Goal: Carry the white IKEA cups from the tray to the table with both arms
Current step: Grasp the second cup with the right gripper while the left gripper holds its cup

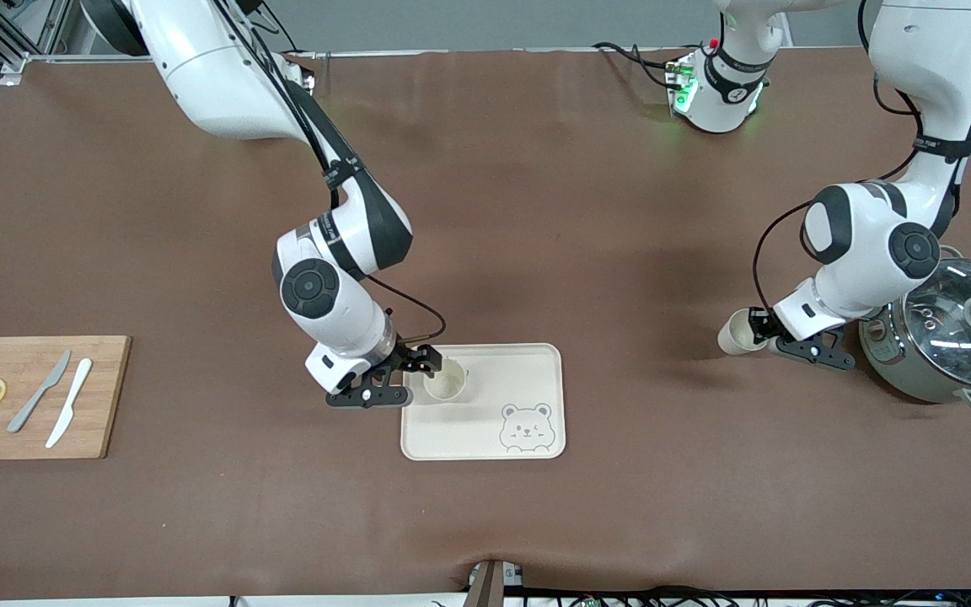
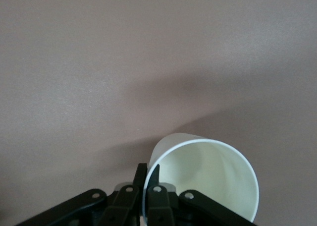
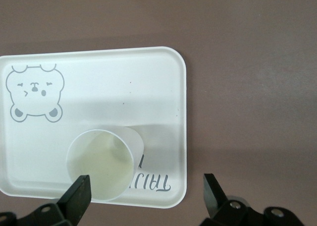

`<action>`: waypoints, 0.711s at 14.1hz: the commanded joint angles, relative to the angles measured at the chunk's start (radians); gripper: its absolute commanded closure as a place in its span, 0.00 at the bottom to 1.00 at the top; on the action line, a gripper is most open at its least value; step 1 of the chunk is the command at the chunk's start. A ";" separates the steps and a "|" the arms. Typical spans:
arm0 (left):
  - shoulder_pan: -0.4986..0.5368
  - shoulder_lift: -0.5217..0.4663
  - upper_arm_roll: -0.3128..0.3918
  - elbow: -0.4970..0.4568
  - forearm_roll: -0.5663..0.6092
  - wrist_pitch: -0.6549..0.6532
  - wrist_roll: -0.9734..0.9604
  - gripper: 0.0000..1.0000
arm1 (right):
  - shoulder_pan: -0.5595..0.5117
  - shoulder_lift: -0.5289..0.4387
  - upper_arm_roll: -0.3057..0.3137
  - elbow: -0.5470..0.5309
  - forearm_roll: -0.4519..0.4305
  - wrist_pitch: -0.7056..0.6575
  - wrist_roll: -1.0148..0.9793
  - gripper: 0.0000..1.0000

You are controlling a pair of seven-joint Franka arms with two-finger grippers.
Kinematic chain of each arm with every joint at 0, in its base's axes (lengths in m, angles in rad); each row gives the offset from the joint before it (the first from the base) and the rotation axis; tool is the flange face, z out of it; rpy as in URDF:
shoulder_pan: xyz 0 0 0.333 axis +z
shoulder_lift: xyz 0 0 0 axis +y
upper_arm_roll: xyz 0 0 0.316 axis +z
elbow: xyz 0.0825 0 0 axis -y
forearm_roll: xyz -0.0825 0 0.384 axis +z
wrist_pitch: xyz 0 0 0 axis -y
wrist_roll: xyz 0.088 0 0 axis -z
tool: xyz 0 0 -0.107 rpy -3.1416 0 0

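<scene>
One white cup [image 1: 449, 381] stands upright on the bear-printed tray [image 1: 536, 371], in the corner toward the right arm's end. It also shows in the right wrist view [image 3: 101, 169] on the tray [image 3: 124, 82]. My right gripper [image 1: 411, 379] is open just above that corner, one finger over the cup's rim, the other outside the tray's edge; in its wrist view [image 3: 146, 194] it holds nothing. My left gripper [image 1: 759, 330] is shut on the rim wall of the second white cup [image 1: 737, 333], held tilted over bare table beside the pot. Its wrist view shows the gripper [image 2: 148, 181] pinching the cup [image 2: 208, 176].
A grey-green pot with a glass lid [image 1: 949, 337] stands at the left arm's end, close to the left wrist. A wooden cutting board [image 1: 30, 421] with two knives and two lemon slices lies at the right arm's end.
</scene>
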 commanded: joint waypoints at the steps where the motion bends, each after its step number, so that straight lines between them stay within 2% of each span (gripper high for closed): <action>1: 0.001 0.010 -0.003 -0.003 -0.028 0.018 0.011 1.00 | 0.011 0.048 -0.007 0.061 -0.012 -0.007 0.010 0.00; 10: -0.005 0.053 -0.032 -0.012 -0.036 0.096 -0.007 1.00 | 0.030 0.091 -0.012 0.074 -0.026 0.010 0.018 0.00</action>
